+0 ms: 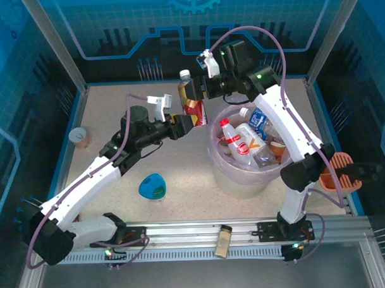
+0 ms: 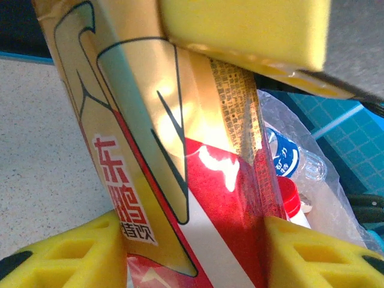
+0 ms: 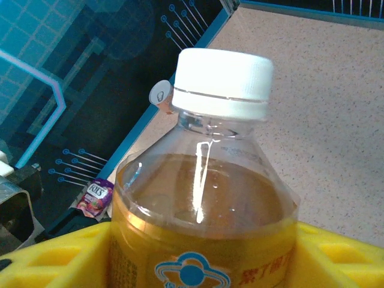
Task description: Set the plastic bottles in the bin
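Observation:
One plastic bottle (image 1: 192, 106) with a gold and red label and a white cap (image 3: 222, 81) is held upright in the air just left of the bin (image 1: 244, 180). My left gripper (image 1: 190, 120) is opening around its lower, red part (image 2: 180, 180), with a yellow pad on each side. My right gripper (image 1: 197, 90) is closing on the upper label, below the shoulder (image 3: 204, 198). Its pad (image 2: 246, 30) shows at the top of the left wrist view. Several bottles (image 1: 243, 142) lie in the translucent bin, among them a red-capped one (image 2: 291, 198).
A blue teardrop dish (image 1: 152, 186) lies in front of the left arm. A tan cup (image 1: 80, 136) stands at the far left. A small jar (image 1: 224, 241) lies on the front rail. An orange object (image 1: 337, 170) sits at the right edge.

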